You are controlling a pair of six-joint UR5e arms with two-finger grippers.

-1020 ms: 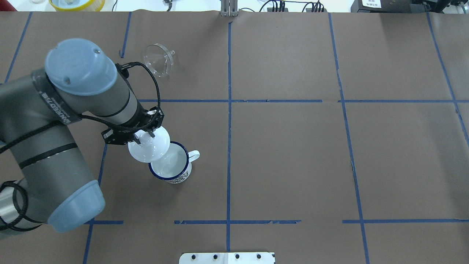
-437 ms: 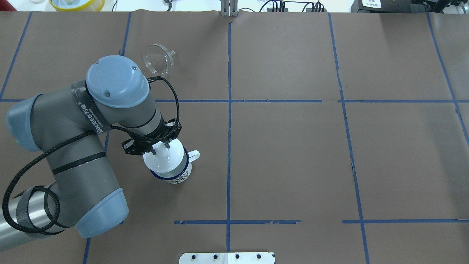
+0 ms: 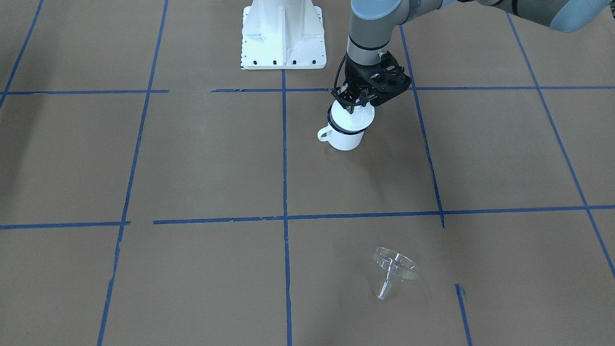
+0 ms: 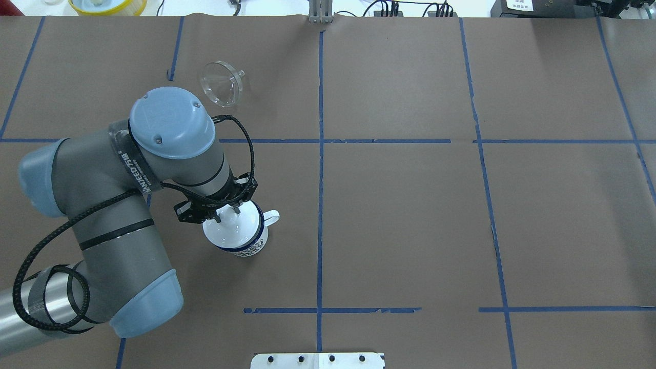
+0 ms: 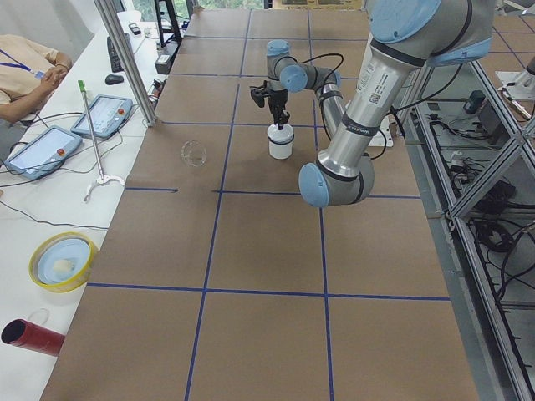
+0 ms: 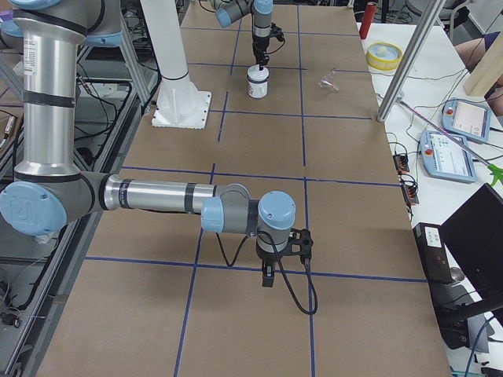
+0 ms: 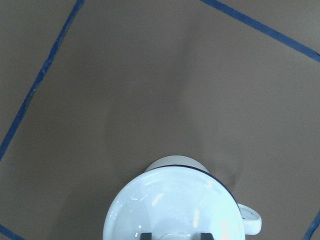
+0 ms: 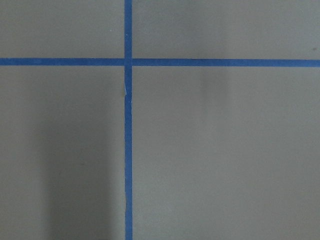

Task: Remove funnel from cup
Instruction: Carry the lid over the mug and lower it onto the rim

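The clear funnel lies on its side on the brown table, apart from the cup, and also shows in the front view. The white cup with a blue rim stands upright with its handle to the right. A white domed lid covers its mouth. My left gripper is over the cup, shut on the lid's knob. In the left wrist view the fingertips flank the knob above the lid. My right gripper hangs low over the table far from the cup. It is open.
The white base plate stands near the cup on the robot's side. A yellow bowl sits past the table's far left edge. Blue tape lines grid the brown paper. Operator pendants lie beside the table.
My left arm has swung right and lowered. The lid it holds has moved from beside the cup's rim to over the cup's mouth. The funnel has not moved.
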